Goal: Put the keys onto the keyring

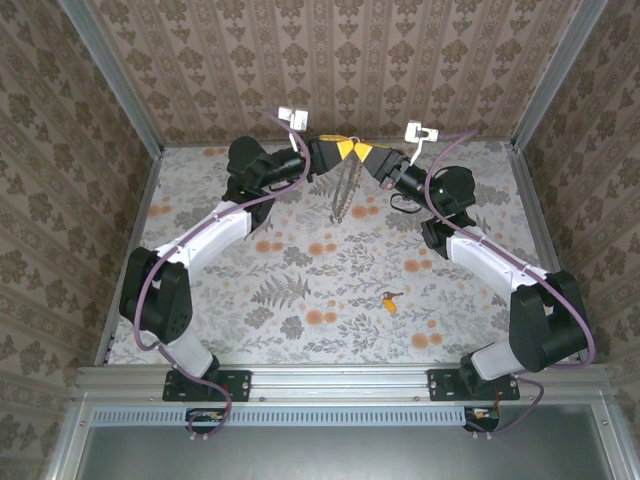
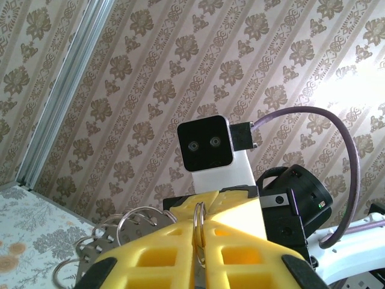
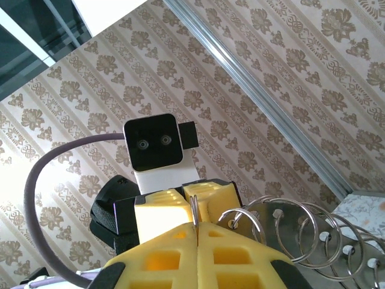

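Keyring (image 2: 198, 232) stands upright, edge-on, pinched by left and right jaws.

Table (image 1: 300, 300): flat top under a pale covering printed with grey fern leaves and orange blossoms, bounded along its near edge by an aluminium rail (image 1: 340, 382). Lying directly on it: one small key (image 1: 388, 299) with a yellow-orange head and short dark shank, resting flat a little right of centre and toward the near side, well apart from the rail.
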You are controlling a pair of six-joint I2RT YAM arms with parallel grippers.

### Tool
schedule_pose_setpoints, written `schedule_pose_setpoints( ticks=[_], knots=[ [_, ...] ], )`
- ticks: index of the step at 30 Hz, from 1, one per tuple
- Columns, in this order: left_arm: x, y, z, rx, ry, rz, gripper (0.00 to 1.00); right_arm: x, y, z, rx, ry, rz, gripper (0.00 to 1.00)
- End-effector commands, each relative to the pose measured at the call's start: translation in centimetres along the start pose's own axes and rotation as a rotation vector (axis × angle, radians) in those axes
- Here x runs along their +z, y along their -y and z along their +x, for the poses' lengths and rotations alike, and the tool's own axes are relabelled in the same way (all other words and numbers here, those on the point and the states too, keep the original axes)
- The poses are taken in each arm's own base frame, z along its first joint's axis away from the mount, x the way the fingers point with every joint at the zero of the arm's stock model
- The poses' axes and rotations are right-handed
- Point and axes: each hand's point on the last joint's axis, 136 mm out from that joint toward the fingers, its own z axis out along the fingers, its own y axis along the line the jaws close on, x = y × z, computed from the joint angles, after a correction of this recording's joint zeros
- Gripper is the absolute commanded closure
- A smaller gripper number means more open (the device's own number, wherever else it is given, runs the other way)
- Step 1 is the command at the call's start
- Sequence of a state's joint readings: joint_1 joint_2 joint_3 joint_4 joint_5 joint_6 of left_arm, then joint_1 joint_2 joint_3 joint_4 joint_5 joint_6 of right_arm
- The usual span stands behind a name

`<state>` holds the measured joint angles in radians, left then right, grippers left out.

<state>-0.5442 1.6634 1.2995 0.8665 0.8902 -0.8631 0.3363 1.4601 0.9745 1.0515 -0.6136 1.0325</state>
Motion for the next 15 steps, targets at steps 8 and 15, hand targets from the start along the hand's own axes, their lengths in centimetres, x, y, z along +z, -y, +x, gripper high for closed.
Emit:
schedule_pose_setpoints(
  ticks=[8,15],
  knots=[
    [0.39,1.62,-0.75,0.061,0.011,0.050,0.99,0.02,-1.65,-0.46,-0.030,0.014,-0.057,1.00],
    [0.28,1.55,-0.66,0.065,0.013,0.046,1.00,0.03,-1.40,-0.44,-0.028,0.016,-0.051,1.00]
  ],
)
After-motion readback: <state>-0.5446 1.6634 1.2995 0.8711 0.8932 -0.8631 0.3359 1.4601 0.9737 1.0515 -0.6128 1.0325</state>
